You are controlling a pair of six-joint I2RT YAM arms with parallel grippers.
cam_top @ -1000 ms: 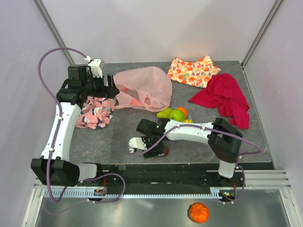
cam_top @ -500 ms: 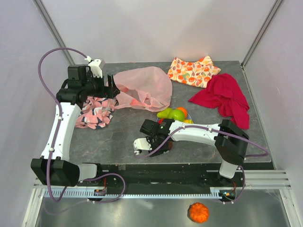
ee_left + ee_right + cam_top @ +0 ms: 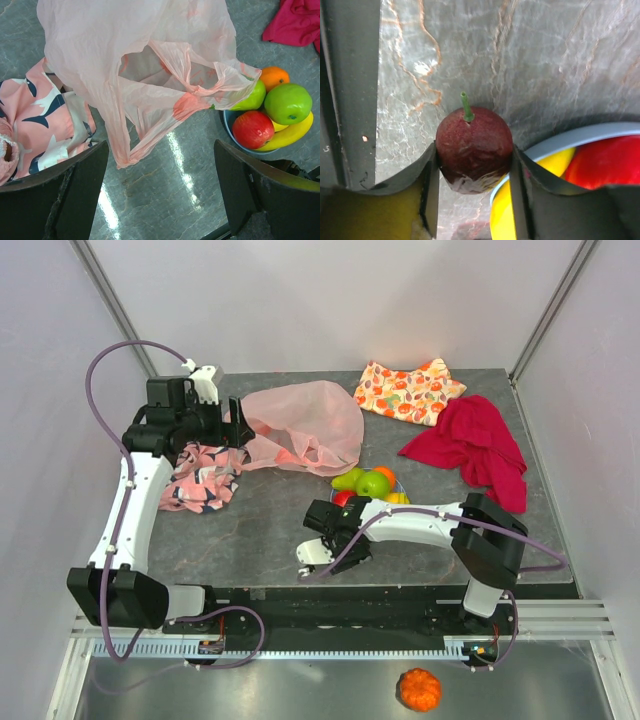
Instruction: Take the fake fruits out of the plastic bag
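The pink plastic bag lies crumpled at the back of the table, one handle loop hanging toward my left gripper. That gripper is open high up at the bag's left edge, holding nothing. On the blue plate sit a red apple, a green apple, an orange, a pear and a banana. My right gripper is shut on a dark purple fruit with a green stem, right beside the plate's rim.
A pink-and-black patterned cloth lies under the left arm. A fruit-print orange cloth and a red cloth lie at the back right. An orange pumpkin sits off the table, below its front edge.
My right gripper has slid right toward the plate and its jaws have narrowed onto the dark purple fruit. The left arm has hardly moved.
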